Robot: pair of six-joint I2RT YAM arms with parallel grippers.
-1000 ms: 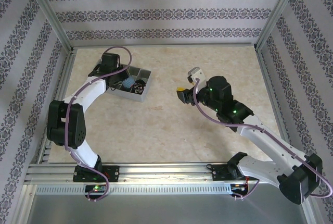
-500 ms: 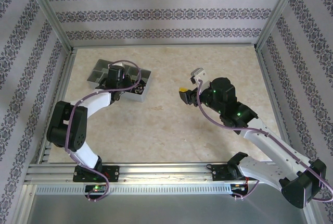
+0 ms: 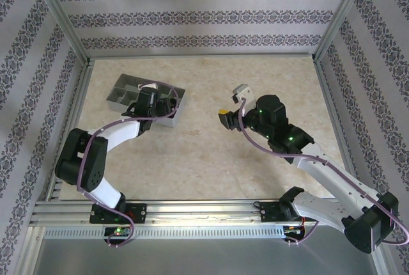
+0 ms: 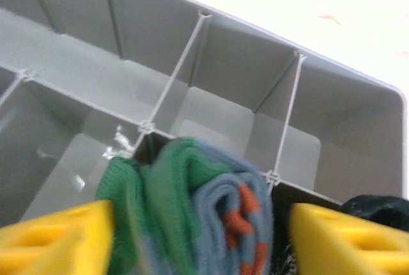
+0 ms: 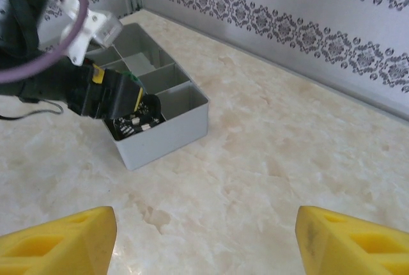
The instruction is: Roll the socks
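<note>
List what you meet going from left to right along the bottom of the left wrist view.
yellow finger → rolled green, blue-grey and orange sock → second yellow finger

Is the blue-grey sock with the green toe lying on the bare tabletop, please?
No, the blue-grey sock sits rolled up inside the grey tray, between the open fingers of the left gripper.
</note>
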